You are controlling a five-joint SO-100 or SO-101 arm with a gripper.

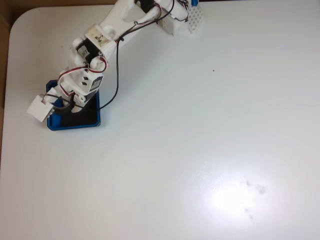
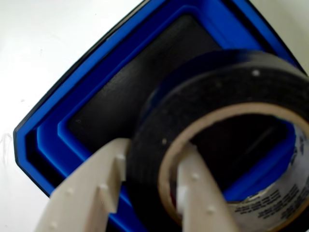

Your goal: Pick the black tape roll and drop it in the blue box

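Wrist view: gripper (image 2: 152,188) pinching black tape roll (image 2: 212,96) wall, above blue box (image 2: 48,130). Fixed view: box (image 1: 75,125) near table (image 1: 200,150) left edge; wide bare surface rightward.

Fine print lines the inner rim of the black tape roll (image 2: 263,205), lower right of the wrist view, too blurred to read.

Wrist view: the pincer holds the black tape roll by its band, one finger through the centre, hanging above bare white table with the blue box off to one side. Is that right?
Not quite. The pincer does hold the black tape roll with one finger through its centre, but the wrist view shows it above the blue box, over the box's black bottom, not above bare table. The fixed view also places the pincer at the blue box.
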